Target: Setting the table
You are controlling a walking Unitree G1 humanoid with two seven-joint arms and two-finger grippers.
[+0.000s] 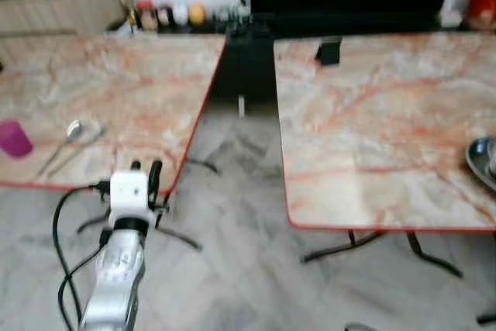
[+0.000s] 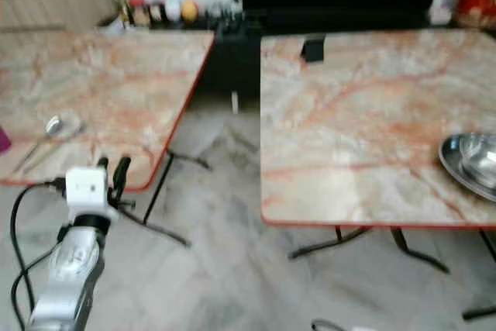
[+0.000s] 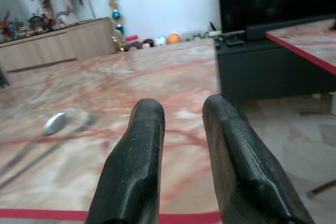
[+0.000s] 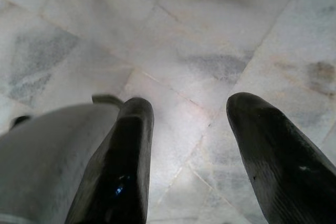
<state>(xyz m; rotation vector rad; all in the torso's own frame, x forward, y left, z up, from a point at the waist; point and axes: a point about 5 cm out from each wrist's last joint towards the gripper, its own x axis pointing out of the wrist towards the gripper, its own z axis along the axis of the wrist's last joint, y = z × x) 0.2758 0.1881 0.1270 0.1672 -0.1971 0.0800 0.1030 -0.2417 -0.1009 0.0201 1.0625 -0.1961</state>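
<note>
A: Left gripper (image 1: pixel 146 167) sat nearest in the left eye view, silver arm raised, fingers a little apart and holding nothing, just off the near right corner of the left tabletop (image 1: pixel 116 83). Spoon (image 1: pixel 63 139) lay near that tabletop's near edge, a fork-like utensil (image 1: pixel 81 145) just beside it, blurred. Pink cup (image 1: pixel 13 139) was at the left edge of the frame.

B: Right eye view?

A: Same scene. Steel plate (image 2: pixel 465 162) was on the right tabletop (image 2: pixel 364 114), near its right near corner, cut by the frame. Small black object (image 2: pixel 312 49) stood at that tabletop's far left corner. Floor gap ran between the two tables.

B: Left wrist?

A: Black fingers (image 3: pixel 134 166) parted, empty, pointing across the red near edge at bare tabletop right of the spoon, still well apart from it.

B: Right wrist?

A: Right gripper (image 4: pixel 189 156) was spread open, empty, hanging over the marble floor (image 4: pixel 210 35).

B: Risks?

A: My guess: picture was blurred, so the robot was likely moving; a reach could land short and hit the red edge. Spoon and the other utensil lay so close that a pinch might catch both or skid one away. Carrying across the gap, a thin handle could slip and drop to the floor.
</note>
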